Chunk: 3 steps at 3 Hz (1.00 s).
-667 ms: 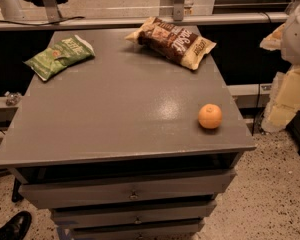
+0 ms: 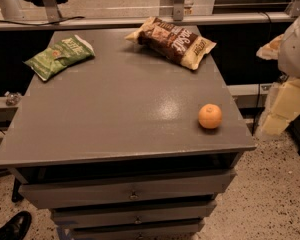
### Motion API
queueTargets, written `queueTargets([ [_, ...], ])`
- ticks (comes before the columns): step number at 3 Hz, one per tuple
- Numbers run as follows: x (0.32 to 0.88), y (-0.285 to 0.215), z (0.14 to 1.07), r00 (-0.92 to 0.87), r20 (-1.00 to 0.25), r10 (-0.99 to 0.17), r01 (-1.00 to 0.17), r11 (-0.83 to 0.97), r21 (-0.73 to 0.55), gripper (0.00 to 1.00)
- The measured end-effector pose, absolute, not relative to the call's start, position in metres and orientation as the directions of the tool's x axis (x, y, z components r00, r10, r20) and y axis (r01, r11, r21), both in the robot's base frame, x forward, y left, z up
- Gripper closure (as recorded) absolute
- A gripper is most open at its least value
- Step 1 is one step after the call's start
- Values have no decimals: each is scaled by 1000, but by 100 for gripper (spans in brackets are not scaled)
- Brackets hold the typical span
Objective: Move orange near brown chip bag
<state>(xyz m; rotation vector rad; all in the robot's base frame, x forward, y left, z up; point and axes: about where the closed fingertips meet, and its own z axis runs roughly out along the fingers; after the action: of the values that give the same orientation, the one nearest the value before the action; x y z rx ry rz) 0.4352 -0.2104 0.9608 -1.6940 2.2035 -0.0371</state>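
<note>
One gripper (image 2: 284, 110) hangs beside the table (image 2: 115, 114), past the orange (image 2: 210, 116).

Gripper (image 2: 284, 109): right of the table (image 2: 105, 119), blurred, cut by my frame's right edge. Black shoe (image 2: 12, 227): bottom-left corner, cropped. Small object (image 2: 11, 98) left of table: I cannot identify it. Lowest drawer (image 2: 135, 230): cropped at bottom.

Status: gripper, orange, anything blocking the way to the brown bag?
Gripper off table's right edge, not on orange. Orange front right, apart from brown chip bag at back. Nothing between; green chip bag back left.
</note>
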Motion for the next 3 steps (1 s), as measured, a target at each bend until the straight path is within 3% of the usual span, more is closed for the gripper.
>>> queueTargets([
  [3,458,-174,870,-236,-535,-811,-923,360,-138,0],
])
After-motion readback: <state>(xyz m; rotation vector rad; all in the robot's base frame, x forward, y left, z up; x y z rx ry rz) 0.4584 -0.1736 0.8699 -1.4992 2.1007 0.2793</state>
